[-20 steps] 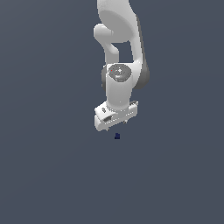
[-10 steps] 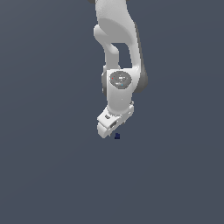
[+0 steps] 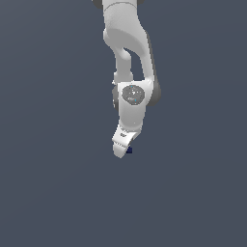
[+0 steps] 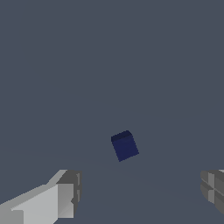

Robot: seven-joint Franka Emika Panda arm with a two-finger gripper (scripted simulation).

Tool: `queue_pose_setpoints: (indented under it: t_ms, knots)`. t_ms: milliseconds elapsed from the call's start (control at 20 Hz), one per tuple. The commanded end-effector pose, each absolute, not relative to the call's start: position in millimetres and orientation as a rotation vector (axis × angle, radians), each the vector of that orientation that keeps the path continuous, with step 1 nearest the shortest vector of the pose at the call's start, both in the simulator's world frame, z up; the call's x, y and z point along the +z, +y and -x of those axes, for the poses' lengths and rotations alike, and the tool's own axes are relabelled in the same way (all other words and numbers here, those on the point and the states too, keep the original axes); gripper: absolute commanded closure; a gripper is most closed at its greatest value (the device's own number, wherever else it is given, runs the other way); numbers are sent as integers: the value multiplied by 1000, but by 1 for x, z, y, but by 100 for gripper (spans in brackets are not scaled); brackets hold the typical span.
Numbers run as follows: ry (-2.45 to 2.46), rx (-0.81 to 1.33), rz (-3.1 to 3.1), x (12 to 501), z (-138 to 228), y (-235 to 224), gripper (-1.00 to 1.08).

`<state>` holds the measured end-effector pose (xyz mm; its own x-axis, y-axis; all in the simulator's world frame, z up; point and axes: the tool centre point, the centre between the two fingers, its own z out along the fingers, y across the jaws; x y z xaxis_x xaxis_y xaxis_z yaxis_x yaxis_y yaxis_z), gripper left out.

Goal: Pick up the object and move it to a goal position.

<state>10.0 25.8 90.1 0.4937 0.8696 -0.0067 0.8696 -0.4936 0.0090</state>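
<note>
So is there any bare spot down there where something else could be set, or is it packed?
Almost all of it is bare: the grey floor runs plain on every side of the arm. The only crowded patch is right under the tool, where the small blue cube sits just beyond the tips of its open fingers, apart from both.

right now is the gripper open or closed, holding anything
Gripper: open, holding nothing. The blue cube sits apart from both fingers, not yet between them.
</note>
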Motion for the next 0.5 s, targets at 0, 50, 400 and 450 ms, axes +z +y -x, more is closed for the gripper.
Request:
queue_pose_setpoints:
  t_ms: [0,50,400,450]
  knots:
    - [1676,-3,-2646,85,-10,27,-92]
    - [1714,-3,-2622,83,-10,27,-92]
    - [1921,-3,-2481,71,-9,30,-92]
    - [1942,-2,-2465,70,-9,30,-92]
